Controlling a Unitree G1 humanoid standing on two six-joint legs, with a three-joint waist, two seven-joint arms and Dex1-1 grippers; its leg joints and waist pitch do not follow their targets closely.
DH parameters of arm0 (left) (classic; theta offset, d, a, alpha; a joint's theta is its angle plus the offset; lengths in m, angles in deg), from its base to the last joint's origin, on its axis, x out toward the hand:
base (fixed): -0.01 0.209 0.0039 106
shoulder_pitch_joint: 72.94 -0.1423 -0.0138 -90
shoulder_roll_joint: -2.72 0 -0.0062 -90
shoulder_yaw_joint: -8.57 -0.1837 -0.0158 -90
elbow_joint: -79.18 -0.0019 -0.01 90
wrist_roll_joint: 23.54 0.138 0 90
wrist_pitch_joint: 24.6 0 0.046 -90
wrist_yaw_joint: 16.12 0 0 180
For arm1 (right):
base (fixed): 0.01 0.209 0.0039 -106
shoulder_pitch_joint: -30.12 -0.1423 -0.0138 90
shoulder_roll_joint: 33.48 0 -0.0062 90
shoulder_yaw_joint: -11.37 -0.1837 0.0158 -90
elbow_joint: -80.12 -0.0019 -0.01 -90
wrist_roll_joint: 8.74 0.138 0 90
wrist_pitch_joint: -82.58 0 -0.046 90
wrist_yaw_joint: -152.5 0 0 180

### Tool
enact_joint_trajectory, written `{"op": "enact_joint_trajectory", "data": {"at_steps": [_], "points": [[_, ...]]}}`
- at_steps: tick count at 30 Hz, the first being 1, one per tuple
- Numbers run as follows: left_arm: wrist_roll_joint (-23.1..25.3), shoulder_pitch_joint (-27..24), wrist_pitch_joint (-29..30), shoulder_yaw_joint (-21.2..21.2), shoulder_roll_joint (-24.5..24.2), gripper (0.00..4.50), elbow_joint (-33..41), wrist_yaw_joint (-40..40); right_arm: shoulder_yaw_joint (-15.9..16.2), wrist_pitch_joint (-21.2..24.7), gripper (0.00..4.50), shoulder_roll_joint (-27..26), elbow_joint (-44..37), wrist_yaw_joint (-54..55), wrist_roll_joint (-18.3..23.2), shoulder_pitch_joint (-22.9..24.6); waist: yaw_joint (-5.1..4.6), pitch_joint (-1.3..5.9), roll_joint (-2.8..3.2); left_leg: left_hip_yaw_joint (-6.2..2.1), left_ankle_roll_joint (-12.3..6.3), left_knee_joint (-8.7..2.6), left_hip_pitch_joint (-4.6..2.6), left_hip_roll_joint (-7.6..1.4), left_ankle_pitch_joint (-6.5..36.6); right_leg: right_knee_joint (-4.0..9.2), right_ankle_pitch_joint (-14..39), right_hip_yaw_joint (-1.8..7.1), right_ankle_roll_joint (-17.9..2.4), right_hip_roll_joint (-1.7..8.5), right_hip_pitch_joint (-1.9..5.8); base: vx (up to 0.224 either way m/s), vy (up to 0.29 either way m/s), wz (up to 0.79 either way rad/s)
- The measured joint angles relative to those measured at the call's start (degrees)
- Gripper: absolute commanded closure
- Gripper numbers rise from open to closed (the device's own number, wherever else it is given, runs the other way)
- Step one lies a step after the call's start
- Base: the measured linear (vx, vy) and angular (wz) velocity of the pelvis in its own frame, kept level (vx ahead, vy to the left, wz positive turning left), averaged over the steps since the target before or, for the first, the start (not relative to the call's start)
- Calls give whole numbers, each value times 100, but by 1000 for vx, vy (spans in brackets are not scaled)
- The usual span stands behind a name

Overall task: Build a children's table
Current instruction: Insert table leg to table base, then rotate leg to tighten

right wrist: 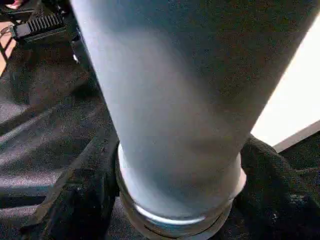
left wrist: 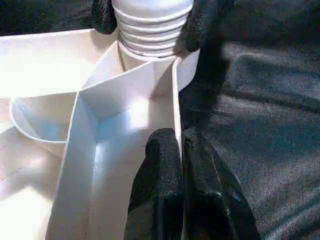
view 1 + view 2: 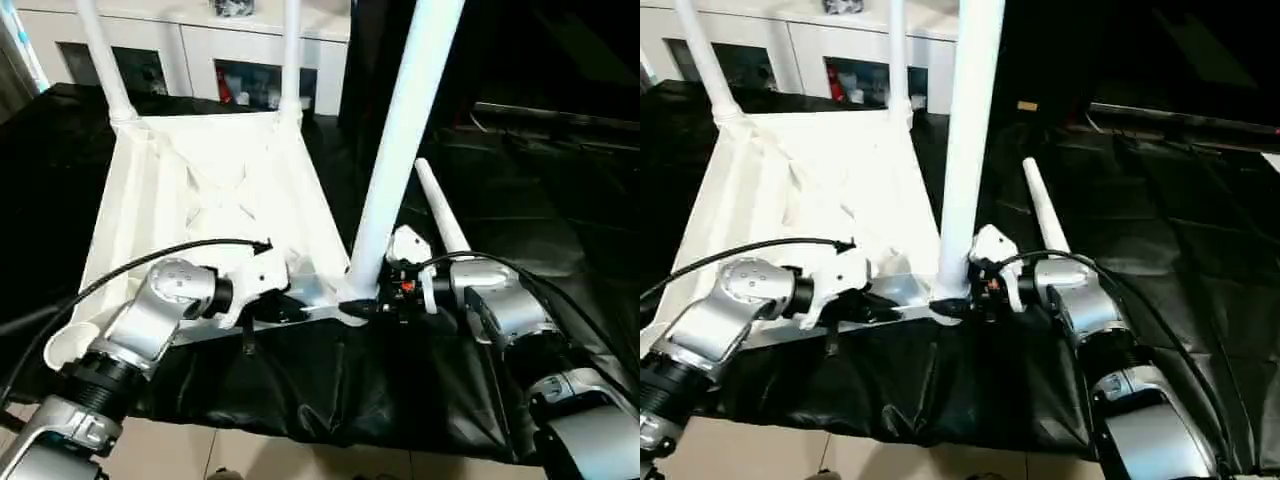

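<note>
At frame centre, the right gripper [image 3: 372, 306] is clasping the base of an upright white leg [image 3: 400, 150] in the upturned tabletop's [image 3: 200, 200] near corner socket. The left gripper [image 2: 181, 165], fingers pressed together, is pinching the rim. Best to twist gently, keeping the leg vertical.

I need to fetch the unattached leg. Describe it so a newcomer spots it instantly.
Start at the upside-down white tabletop on the black-draped table. Just beyond its right edge lies one white leg, flat on the cloth. The other three stand upright in corner sockets.
</note>
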State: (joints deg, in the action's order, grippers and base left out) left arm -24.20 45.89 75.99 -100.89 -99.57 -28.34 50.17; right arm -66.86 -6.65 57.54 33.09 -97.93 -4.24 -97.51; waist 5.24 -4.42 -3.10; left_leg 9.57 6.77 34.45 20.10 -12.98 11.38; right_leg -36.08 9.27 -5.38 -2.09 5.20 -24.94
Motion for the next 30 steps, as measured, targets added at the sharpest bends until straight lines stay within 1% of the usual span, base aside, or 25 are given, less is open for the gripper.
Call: {"op": "enact_joint_trajectory", "data": {"at_steps": [3, 4, 7, 11, 13, 15, 16, 17, 20, 22, 26, 27, 28, 30], "points": [[1, 0, -43, 2, -1, 450, -26, 39, -8, 94, 162, -26, -177, 31, 1, 121, 11, 1, -1, 0, 0, 0, 0, 0, 0, 1, 1, 0, 2, 1, 2, 0, 0, 0], [4, 0, -43, 4, -1, 450, -30, 40, -10, 107, 169, -37, -188, 47, 1, 127, 11, 1, -1, 0, 0, 0, -1, 1, 0, 1, 1, 0, 2, 2, 3, 0, 0, 0], [11, -4, -40, 15, 8, 450, -47, 11, -30, 148, 171, -77, -186, 119, 16, 146, 8, 4, -5, 0, 0, 0, -4, 1, 0, 0, 1, 0, 2, 1, 6, 0, 0, 0], [36, -6, 47, 103, 134, 450, -151, -235, -200, 238, 173, -243, -81, 547, 13, 158, -19, 16, -20, 0, 2, 1, -13, 1, -2, -2, -5, 1, 4, 1, 11, 0, 0, 0], [44, -3, 194, 205, 287, 450, -245, -534, -360, 249, 173, -441, 136, 1110, 9, 130, -41, 32, -33, -1, 7, 1, -17, 0, -4, -3, 3, 1, 29, 0, 11, 0, 0, 0], [141, 66, 372, 295, 478, 450, -369, -910, -559, 283, 174, -725, 438, 1871, 12, 0, -116, 44, -44, -4, 23, 3, -28, 1, -14, -4, -3, 2, 34, -2, 10, 0, 0, 0], [235, 139, 505, 341, 647, 450, -458, -1212, -700, 326, 174, -925, 652, 2419, 12, -135, -168, 45, -44, -5, 32, 3, -32, 2, -19, -3, -4, 2, 36, -2, 9, 0, 0, 0], [276, 177, 588, 347, 740, 450, -490, -1393, -782, 358, 174, -1026, 775, 2765, 20, -210, -191, 46, -44, -7, 36, 2, -33, 4, -21, -2, -4, 1, 37, -2, 8, 0, 0, 0], [437, 273, 806, 384, 1045, 450, -589, -1965, -1046, 387, 174, -1353, 1144, 3702, 68, -452, -212, 50, -36, -11, 36, -1, -38, 5, -21, -2, -5, -2, 38, -3, 8, 0, 0, 0], [522, 294, 968, 428, 1267, 450, -595, -2346, -1192, 329, 174, -1553, 1420, 4304, 59, -645, -217, 52, -32, -11, 36, -2, -37, 5, -21, -2, -5, -2, 38, -3, 7, 0, 0, 0], [606, 307, 1053, 428, 1415, 450, -587, -2546, -1243, 145, 174, -1646, 1643, 4667, 43, -763, -205, 69, -15, -11, 36, -2, -31, 5, -21, -2, -5, -2, 38, -3, 6, 0, 0, 0], [609, 307, 1054, 424, 1425, 450, -586, -2546, -1261, 118, 118, -1648, 1668, 4666, 45, -767, -203, 74, -7, -11, 35, -2, -28, 5, -21, -2, -5, -2, 38, -3, 5, 0, 0, 0], [609, 307, 1058, 425, 1440, 450, -586, -2553, -1295, 99, 104, -1653, 1688, 4661, 47, -777, -203, 82, 4, -11, 34, -3, -21, 5, -19, -2, -8, -2, 33, -2, 3, 0, 0, 0], [610, 307, 1058, 423, 1447, 450, -578, -2545, -1363, 110, 102, -1679, 1712, 4619, 67, -794, -199, 86, 11, -10, 33, -9, -19, 5, -18, -1, -19, -2, 14, -2, 0, 0, 0, 0]]}}
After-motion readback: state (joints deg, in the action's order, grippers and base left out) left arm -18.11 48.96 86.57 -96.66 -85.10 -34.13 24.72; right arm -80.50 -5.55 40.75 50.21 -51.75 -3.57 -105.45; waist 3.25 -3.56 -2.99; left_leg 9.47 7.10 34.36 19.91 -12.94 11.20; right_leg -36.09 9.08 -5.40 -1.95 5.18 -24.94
